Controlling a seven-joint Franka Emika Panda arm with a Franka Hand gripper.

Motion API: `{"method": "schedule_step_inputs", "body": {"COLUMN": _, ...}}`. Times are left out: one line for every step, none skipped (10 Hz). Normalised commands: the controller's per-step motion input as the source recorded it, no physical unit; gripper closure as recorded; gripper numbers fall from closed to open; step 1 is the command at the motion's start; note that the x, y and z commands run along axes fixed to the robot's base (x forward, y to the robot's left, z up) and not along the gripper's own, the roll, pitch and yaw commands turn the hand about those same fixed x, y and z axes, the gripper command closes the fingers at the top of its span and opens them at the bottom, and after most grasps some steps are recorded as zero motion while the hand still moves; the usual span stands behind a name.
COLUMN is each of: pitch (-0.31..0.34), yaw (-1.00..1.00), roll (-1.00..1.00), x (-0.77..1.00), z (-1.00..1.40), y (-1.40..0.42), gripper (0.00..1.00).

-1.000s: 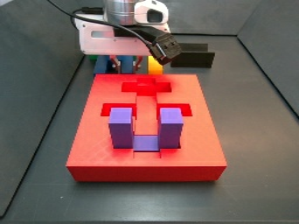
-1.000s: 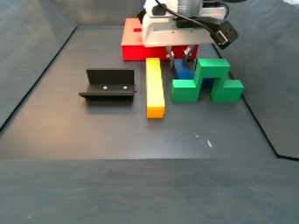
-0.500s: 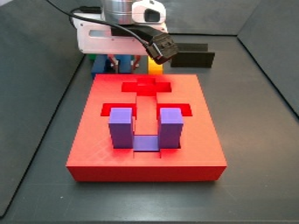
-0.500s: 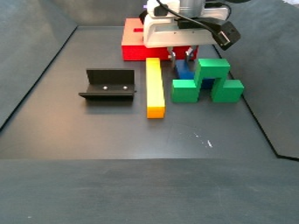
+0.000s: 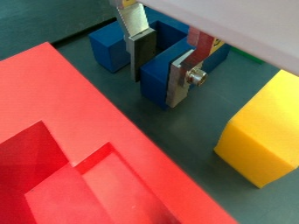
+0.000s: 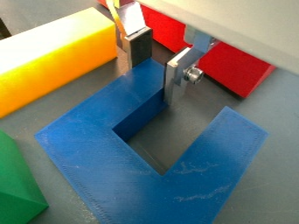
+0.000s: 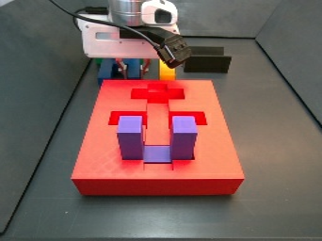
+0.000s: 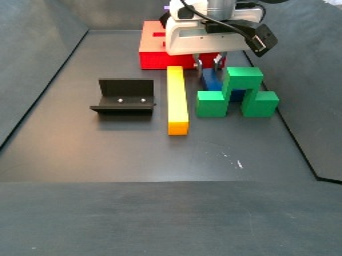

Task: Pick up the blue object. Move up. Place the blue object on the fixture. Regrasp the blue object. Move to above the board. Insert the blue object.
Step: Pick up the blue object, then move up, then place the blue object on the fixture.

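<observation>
The blue object (image 5: 160, 83) lies flat on the floor between the red board (image 7: 113, 165) and the green blocks. It also shows in a wrist view (image 6: 105, 144) and partly under the hand in both side views (image 7: 122, 68) (image 8: 210, 75). My gripper (image 5: 160, 89) is lowered onto it, one finger inside the U slot and one outside. The fingers (image 6: 132, 52) press on one prong between them. The black fixture (image 8: 123, 97) stands apart to the side, also in a side view (image 7: 208, 60).
A purple U-shaped block (image 7: 157, 136) sits in a cut-out of the board; the cross cut-out (image 7: 157, 92) is open. Green blocks (image 8: 241, 90) stand right beside the blue object. The yellow bar (image 5: 263, 131) lies close on its other side. Dark walls surround the floor.
</observation>
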Motion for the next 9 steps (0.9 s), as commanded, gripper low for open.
{"method": "schedule_step_inputs", "body": {"pitch": 0.0, "yaw": 0.0, "roll": 0.0, "x": 0.0, "z": 0.0, "y": 0.0, "gripper": 1.0}}
{"method": "schedule_step_inputs", "body": {"pitch": 0.0, "yaw": 0.0, "roll": 0.0, "x": 0.0, "z": 0.0, "y": 0.0, "gripper": 1.0}}
{"method": "schedule_step_inputs", "body": {"pitch": 0.0, "yaw": 0.0, "roll": 0.0, "x": 0.0, "z": 0.83, "y": 0.0, "gripper": 1.0}}
{"method": "schedule_step_inputs", "body": {"pitch": 0.005, "yaw": 0.03, "roll": 0.0, "x": 0.02, "z": 0.81, "y": 0.05, "gripper": 1.0}}
{"method": "schedule_step_inputs", "body": {"pitch": 0.039, "yaw": 0.03, "roll": -0.01, "x": -0.03, "z": 0.71, "y": 0.04, "gripper": 1.0}}
{"method": "schedule_step_inputs", "body": {"pitch": 0.021, "yaw": 0.01, "roll": -0.08, "x": -0.01, "z": 0.25, "y": 0.02, "gripper": 1.0}}
{"method": "schedule_step_inputs", "body": {"pitch": -0.011, "yaw": 0.0, "roll": 0.0, "x": 0.0, "z": -0.01, "y": 0.0, "gripper": 1.0}}
{"method": "schedule_step_inputs", "body": {"pitch": -0.031, "yaw": -0.01, "roll": -0.13, "x": 0.15, "z": 0.22, "y": 0.0, "gripper": 1.0}}
{"method": "schedule_step_inputs", "body": {"pitch": 0.0, "yaw": -0.27, "roll": -0.34, "x": 0.61, "z": 0.62, "y": 0.0, "gripper": 1.0}}
